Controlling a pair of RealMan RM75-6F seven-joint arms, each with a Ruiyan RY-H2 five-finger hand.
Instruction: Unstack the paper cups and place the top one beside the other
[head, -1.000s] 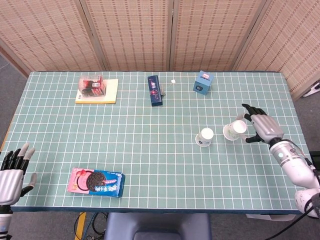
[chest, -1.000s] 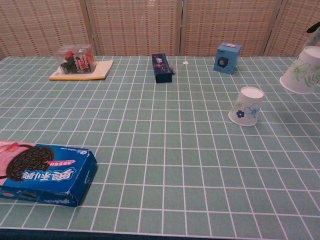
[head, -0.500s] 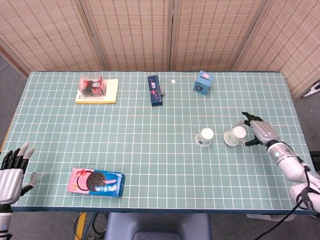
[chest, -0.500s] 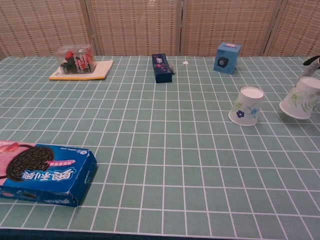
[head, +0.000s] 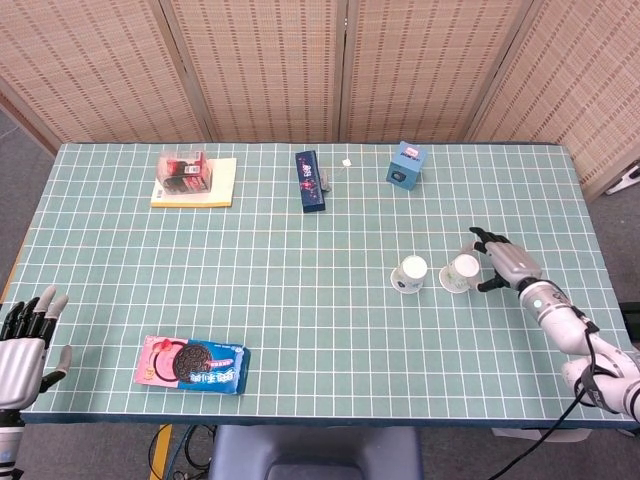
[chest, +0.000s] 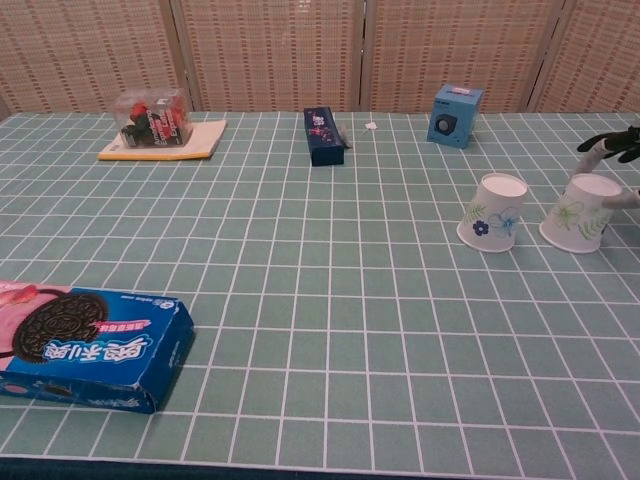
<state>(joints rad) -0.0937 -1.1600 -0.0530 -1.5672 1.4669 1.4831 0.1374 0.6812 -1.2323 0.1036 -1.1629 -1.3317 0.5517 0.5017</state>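
Note:
Two white paper cups with floral prints are on the green grid mat, right of centre. The left cup (head: 409, 274) (chest: 493, 212) is on its own. The right cup (head: 461, 272) (chest: 578, 213) is down on the mat a short gap beside it. My right hand (head: 502, 262) (chest: 612, 150) holds this cup from its right side, with fingers on the far side and thumb on the near side. My left hand (head: 25, 340) is held open in the air at the table's near left edge, far from both cups.
A blue cookie box (head: 192, 363) (chest: 85, 345) lies at the near left. Along the far side are a clear box on a yellow pad (head: 193, 178), a dark blue box (head: 311, 181) and a small blue cube box (head: 406, 164).
My right hand has lowered the held cup from the air to the mat and brought it left, closer to the other cup. The left hand has not moved.

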